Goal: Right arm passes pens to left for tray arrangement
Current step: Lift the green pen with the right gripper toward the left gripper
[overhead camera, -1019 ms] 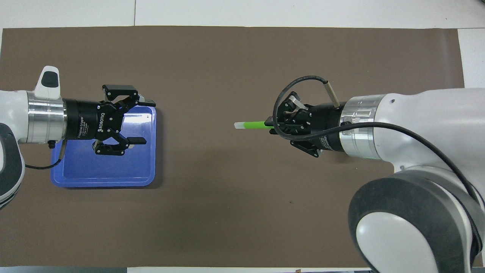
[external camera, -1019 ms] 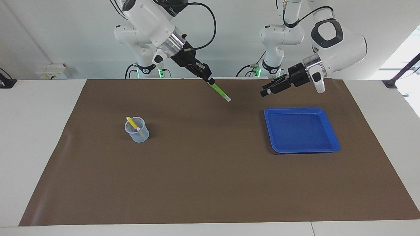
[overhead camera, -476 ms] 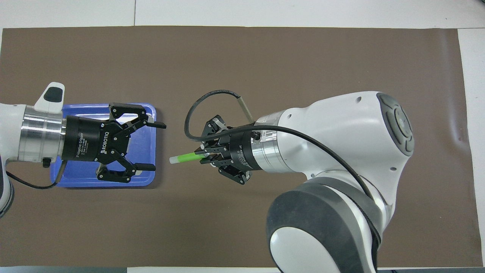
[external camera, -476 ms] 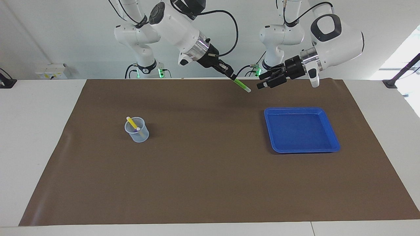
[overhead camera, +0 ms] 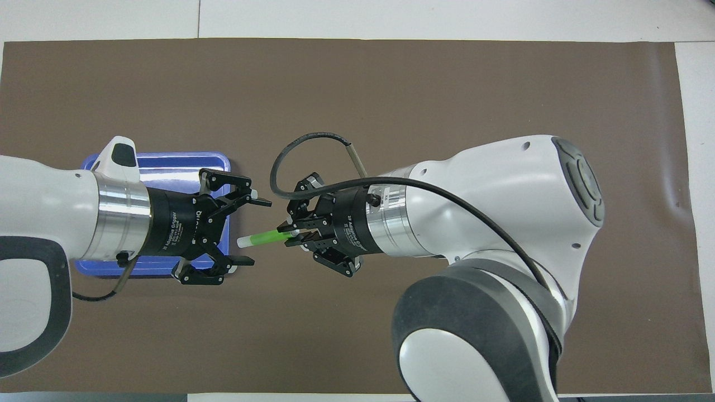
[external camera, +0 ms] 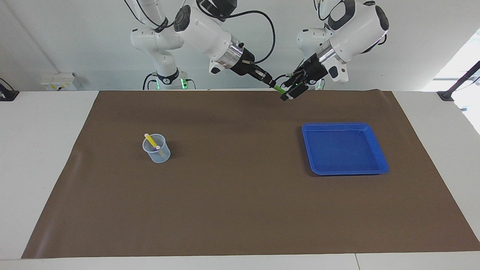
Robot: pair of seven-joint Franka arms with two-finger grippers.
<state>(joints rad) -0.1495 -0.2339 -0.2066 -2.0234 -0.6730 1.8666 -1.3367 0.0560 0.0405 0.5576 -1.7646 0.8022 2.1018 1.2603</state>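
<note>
First handover in progress, nothing in the tray yet.

The right arm's black two-finger gripper, clenched on the slim green marker pen, holds it up in the air over the brown mat, whitish tip between the spread fingers of the left arm's black gripper, which hasn't closed. Shallow bright blue plastic tray holds no pens; slim yellow marker pen and a purple one, barely visible, sit in the small translucent bluish cup toward the right arm's end. Versus half a second ago: the left gripper closed the gap and now brackets the tip; the right one barely moved.
</note>
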